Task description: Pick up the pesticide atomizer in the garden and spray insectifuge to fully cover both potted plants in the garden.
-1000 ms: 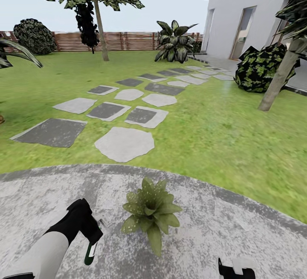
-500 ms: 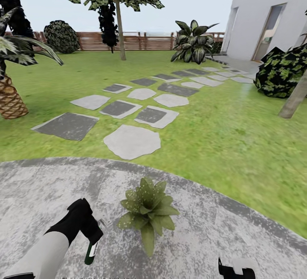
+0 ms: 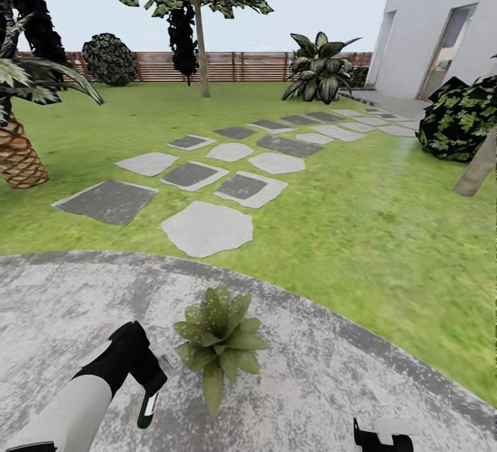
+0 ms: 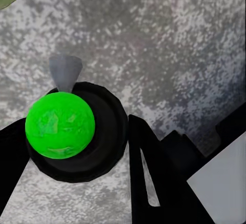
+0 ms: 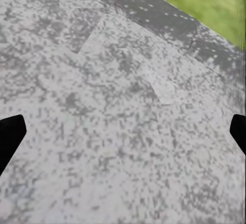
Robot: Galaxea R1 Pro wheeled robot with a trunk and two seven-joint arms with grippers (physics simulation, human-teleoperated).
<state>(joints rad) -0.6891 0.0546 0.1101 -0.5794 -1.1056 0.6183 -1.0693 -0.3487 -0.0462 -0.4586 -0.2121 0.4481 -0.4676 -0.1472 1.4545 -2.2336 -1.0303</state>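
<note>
A sunlit garden under a pale, clear sky. A round grey mottled stone patio [image 3: 310,383] fills the 6 o'clock foreground. Grey stepping stones [image 3: 207,228] cross the green lawn [image 3: 373,231] toward 1 o'clock, reaching a white house [image 3: 442,31] with a glass door. A brown slatted fence [image 3: 235,65] spans 12 o'clock behind a slim tree [image 3: 200,17]. A palm trunk [image 3: 21,155] stands at 9 o'clock, a dark bush [image 3: 459,121] at 3 o'clock.

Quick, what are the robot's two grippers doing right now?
Left gripper: shut on the pesticide atomizer, beside the potted plant.
Right gripper: open, holding nothing, over the stone patio.
</note>
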